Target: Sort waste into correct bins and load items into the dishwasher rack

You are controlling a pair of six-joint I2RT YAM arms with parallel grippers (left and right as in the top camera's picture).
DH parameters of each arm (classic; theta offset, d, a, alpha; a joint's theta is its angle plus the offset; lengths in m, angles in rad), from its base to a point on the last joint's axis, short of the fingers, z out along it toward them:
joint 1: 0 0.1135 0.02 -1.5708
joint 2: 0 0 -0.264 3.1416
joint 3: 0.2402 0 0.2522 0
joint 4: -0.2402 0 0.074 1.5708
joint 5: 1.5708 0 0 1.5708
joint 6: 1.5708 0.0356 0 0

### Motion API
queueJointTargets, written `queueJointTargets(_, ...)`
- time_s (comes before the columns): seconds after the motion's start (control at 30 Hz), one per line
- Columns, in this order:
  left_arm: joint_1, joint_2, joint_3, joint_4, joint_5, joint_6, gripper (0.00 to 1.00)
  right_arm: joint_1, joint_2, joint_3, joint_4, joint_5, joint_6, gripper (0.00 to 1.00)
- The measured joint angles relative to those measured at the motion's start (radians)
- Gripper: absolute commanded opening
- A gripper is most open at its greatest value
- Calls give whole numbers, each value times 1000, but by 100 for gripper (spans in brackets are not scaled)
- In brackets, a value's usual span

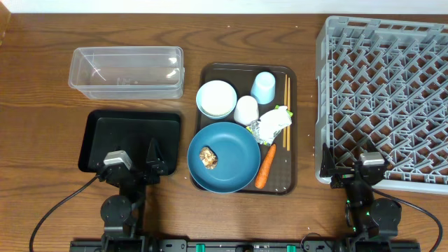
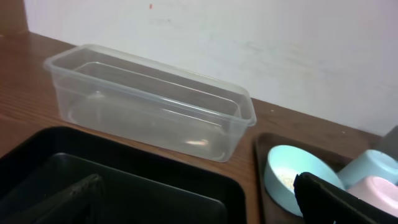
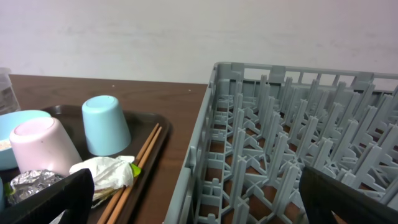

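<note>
Across the wooden table (image 1: 42,105), as seen from overhead, a brown serving tray (image 1: 292,164) lay at centre, between the two bins on its left and the grey dishwasher rack (image 1: 392,98) on its right. At the near end of that tray sat the dark blue bowl (image 1: 234,150), with a brown food lump (image 1: 208,157) inside it. The carrot (image 1: 265,166) lay on the tray floor just beside the bowl's right rim. Behind the bowl stood the small pale blue bowl (image 1: 216,98), in which the left wrist view showed a few white grains (image 2: 286,178). Next to it were the pink cup (image 1: 246,110) and, farther back, the pale blue cup (image 1: 264,87), both upside down. The crumpled wrapper (image 1: 271,124) sat just beside the pink cup on its right, and the chopsticks (image 1: 287,112) lay together along the tray's right edge. The clear tub (image 1: 126,70) stood at the far left, and the black tray (image 1: 94,140) lay nearer, just left of the serving tray. The left gripper (image 1: 136,164) hung over the black tray's near edge, its fingers spread well apart. The right gripper (image 1: 352,173) hung at the rack's near left corner, its fingers likewise wide apart, with the rack's pegs filling the right half of its wrist view.
</note>
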Motion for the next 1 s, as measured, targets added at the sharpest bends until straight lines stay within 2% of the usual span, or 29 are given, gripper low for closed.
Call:
queueJointTargets(0.07, 0, 0, 0, 1, 51, -75, 98, 0, 0, 0, 0, 0, 0, 99)
queueJointTargets(0.27, 0, 0, 1, 21, 272, -397, 98, 0, 0, 0, 0, 0, 0, 99)
queueJointTargets(0.43, 0, 0, 2, 37, 419, -513, 98, 0, 0, 0, 0, 0, 0, 98)
queueJointTargets(0.6, 0, 9, 20, 25, 550, -542, 98, 0, 0, 0, 0, 0, 0, 99)
queueJointTargets(0.77, 0, 108, 167, -35, 621, -531, 98, 0, 0, 0, 0, 0, 0, 99)
queueJointTargets(0.87, 0, 222, 325, -175, 658, -478, 98, 0, 0, 0, 0, 0, 0, 99)
queueJointTargets(1.0, -17, 442, 574, -448, 680, -364, 98, 0, 0, 0, 0, 0, 0, 99)
